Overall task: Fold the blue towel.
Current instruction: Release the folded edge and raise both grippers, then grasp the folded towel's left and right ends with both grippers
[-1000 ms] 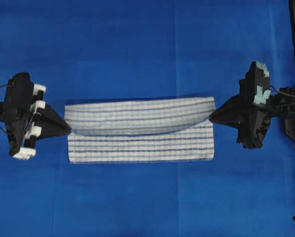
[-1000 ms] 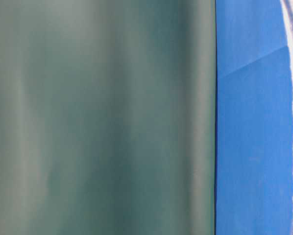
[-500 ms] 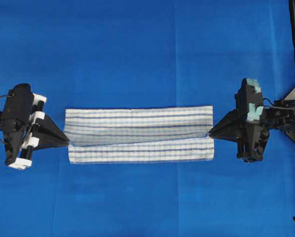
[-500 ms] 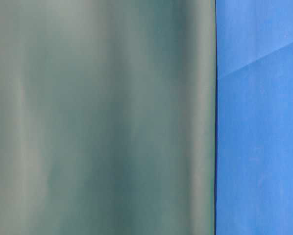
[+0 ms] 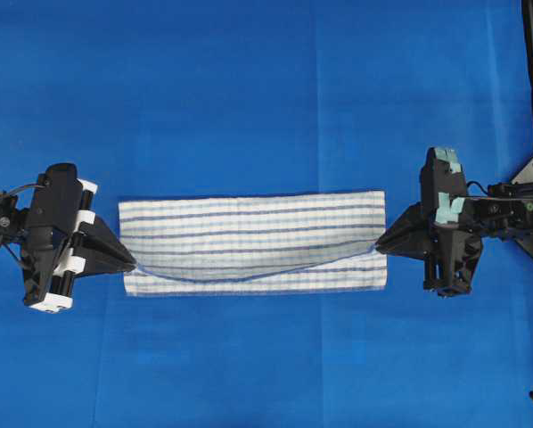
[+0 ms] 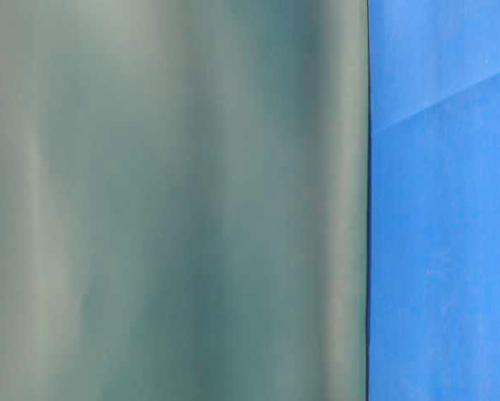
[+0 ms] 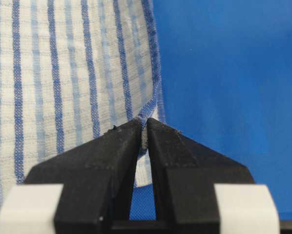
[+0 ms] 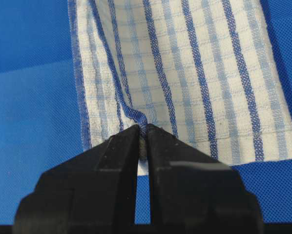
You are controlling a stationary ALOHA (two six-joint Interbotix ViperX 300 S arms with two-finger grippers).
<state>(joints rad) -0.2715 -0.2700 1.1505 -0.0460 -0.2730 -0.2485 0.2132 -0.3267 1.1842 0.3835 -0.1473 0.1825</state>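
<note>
The fold is midway: the left pincer [image 5: 131, 261] and the right pincer [image 5: 380, 242] are each clamped tight on a corner of the blue-striped white towel [image 5: 249, 241], which hangs between their tips as a sagging upper layer over the layer lying flat on the blue table cover [image 5: 249, 89]. Next, I judge, both must carry the held edge on to the towel's near edge, just beyond the tips, lower it level and only then let go. No writing shows, and the table-level view seems blocked by a blurred grey-green surface.
</note>
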